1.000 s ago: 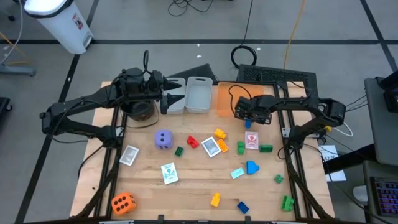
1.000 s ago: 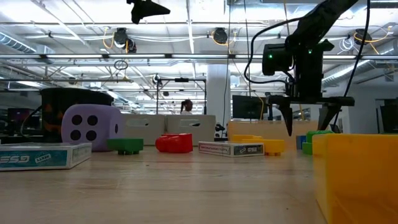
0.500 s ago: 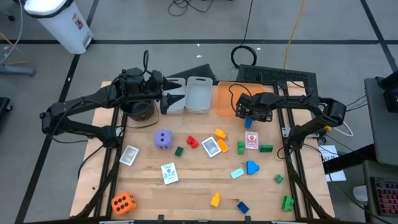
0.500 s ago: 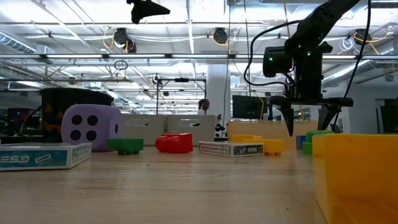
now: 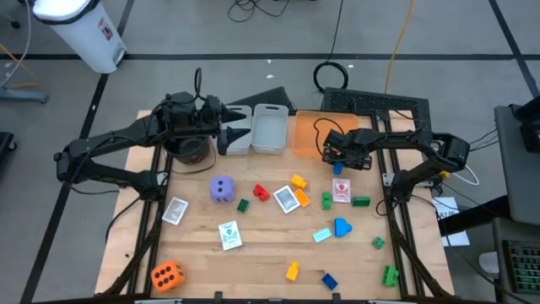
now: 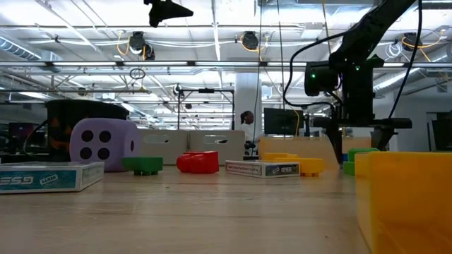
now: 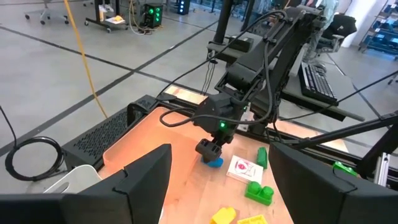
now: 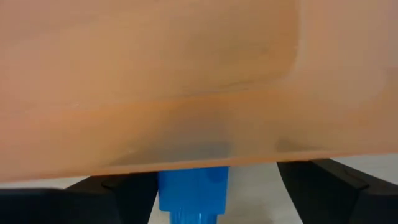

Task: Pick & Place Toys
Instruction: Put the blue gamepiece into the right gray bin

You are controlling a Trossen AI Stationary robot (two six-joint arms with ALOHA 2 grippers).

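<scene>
While looking down on the orange tray (image 5: pixel 305 135), find the right gripper (image 5: pixel 339 162) just beside its edge, on the side of the scattered toys, low over the wood. Fingers spread wide, one on each side of a small blue brick (image 5: pixel 339 168), with a gap left on both sides in the right wrist view; not pinching it. Brick standing on the table, just off the tray's edge, not on the tray.

Find the left gripper (image 5: pixel 243 128) on the other side of the tray, above the grey bins (image 5: pixel 268 131) standing beside it. Fingers (image 7: pixel 146 177) spread apart too, holding nothing.

Farther from the tray, on the open table: purple die (image 5: pixel 222 189), red brick (image 5: pixel 261 192), yellow brick (image 5: pixel 298 181), picture cards (image 5: pixel 341 192), green bricks (image 5: pixel 360 201). Farthest from the tray, at the opposite corner of the table, orange die (image 5: pixel 167 274).
</scene>
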